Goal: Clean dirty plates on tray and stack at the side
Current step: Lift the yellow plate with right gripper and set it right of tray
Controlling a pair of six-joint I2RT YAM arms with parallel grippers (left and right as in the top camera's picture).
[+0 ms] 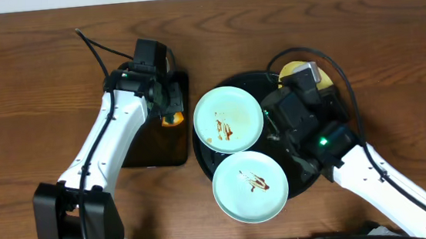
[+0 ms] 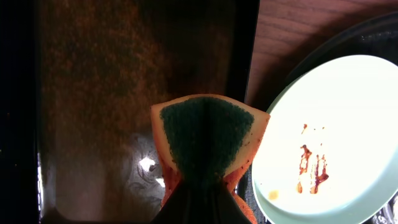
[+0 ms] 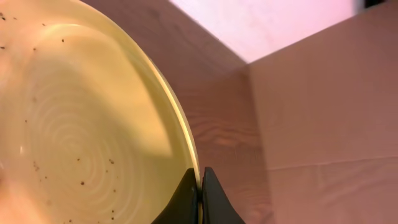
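Wiping step. Your right jaws grip the yellow plate (image 3: pixel 81 124) by its rim, in the air above the tray's far right edge; left jaws clench the sponge (image 2: pixel 205 137). Next, likely: let go of the rim, then regrip the plate.

A small black rectangular tray (image 1: pixel 161 143) sits left of centre on the wooden table (image 1: pixel 25 89), between its far and near edges. An orange, green-faced sponge (image 2: pixel 207 137) is over its right side.

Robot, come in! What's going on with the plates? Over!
Left tool shut on sponge. Right tool shut on yellow plate rim. Two mint plates on tray, both smeared. Nothing blocking.
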